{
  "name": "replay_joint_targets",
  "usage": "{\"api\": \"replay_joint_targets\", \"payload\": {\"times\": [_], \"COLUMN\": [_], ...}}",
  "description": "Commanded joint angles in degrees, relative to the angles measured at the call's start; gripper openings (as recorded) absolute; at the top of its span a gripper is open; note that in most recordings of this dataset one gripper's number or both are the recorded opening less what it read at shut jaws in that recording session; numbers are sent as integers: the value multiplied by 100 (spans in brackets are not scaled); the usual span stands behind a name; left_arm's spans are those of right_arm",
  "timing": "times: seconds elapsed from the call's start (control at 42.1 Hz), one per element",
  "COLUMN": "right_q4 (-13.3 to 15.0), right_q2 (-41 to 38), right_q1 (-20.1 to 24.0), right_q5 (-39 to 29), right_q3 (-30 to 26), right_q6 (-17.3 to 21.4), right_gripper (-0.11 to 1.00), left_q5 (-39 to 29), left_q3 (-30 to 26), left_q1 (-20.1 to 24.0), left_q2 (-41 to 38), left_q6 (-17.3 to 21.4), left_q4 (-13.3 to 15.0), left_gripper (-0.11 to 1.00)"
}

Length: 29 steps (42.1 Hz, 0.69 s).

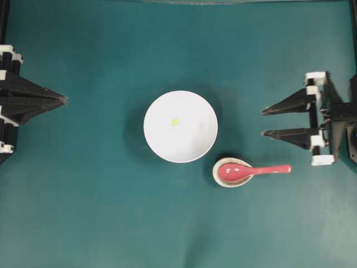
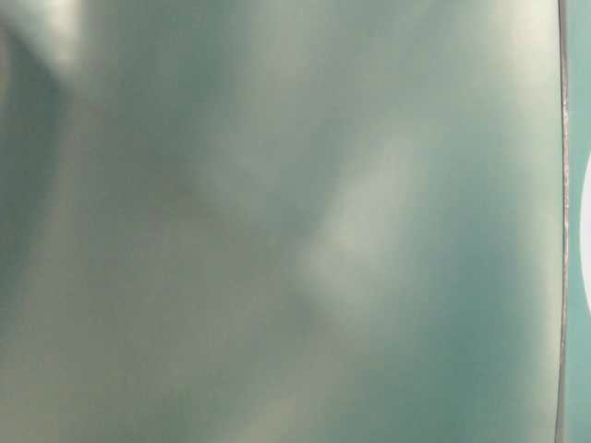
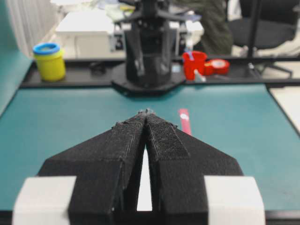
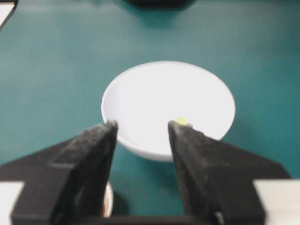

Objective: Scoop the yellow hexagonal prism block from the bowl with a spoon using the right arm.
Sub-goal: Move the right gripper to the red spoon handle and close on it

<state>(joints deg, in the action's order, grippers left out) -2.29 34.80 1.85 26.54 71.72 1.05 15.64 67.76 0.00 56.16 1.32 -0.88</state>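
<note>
The white bowl (image 1: 189,142) stands mid-table with the tiny yellow hexagonal block (image 1: 174,121) inside, left of its centre. The red-pink spoon (image 1: 251,170) rests with its scoop in a small speckled dish (image 1: 232,180), handle pointing right. My right gripper (image 1: 263,123) is open and empty, right of the bowl and above the spoon's handle. In the right wrist view the open gripper (image 4: 143,124) faces the bowl (image 4: 154,89), and the block (image 4: 182,121) peeks over the right fingertip. My left gripper (image 1: 64,100) is shut and empty at the far left; it also shows in the left wrist view (image 3: 147,112).
The speckled dish's rim shows beside my left finger in the right wrist view (image 4: 108,199). Beyond the table's far edge in the left wrist view are a yellow tub (image 3: 49,61), a red cup (image 3: 194,63) and the other arm's base (image 3: 150,47). The table-level view is a blur.
</note>
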Motion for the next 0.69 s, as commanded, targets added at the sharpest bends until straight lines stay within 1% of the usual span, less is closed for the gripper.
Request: {"api": "replay_joint_targets", "payload": {"times": [0.0,0.166,0.285,0.428,0.499,0.57,0.618,0.665], "right_q4": [-97,-316,-633,-1195,-1564,-1863,-2048,-2162], "right_q2": [-343,-879,-1257,-1749,-2083,-2364,-2584,-2769], "right_q1": [141,466,809,1345,1696,2004,2197,2329], "right_q5": [413,1055,1635,2329,2760,3111,3296,3428], "right_q3": [9,158,316,519,606,642,650,642], "right_q6": [9,9,9,18,18,18,26,62], "right_gripper": [53,53,53,53,53,53,54,53], "left_q5": [26,26,0,-18,-26,-35,-35,-35], "left_q3": [-70,-70,-70,-70,-70,-70,-70,-70], "left_q1": [9,9,0,9,9,9,9,9], "left_q2": [-53,-62,-53,-53,-53,-62,-62,-62], "left_q6": [9,9,9,9,9,9,9,9], "left_q4": [-18,-26,-18,-18,-18,-18,-18,-18], "left_gripper": [0,0,0,0,0,0,0,0]}}
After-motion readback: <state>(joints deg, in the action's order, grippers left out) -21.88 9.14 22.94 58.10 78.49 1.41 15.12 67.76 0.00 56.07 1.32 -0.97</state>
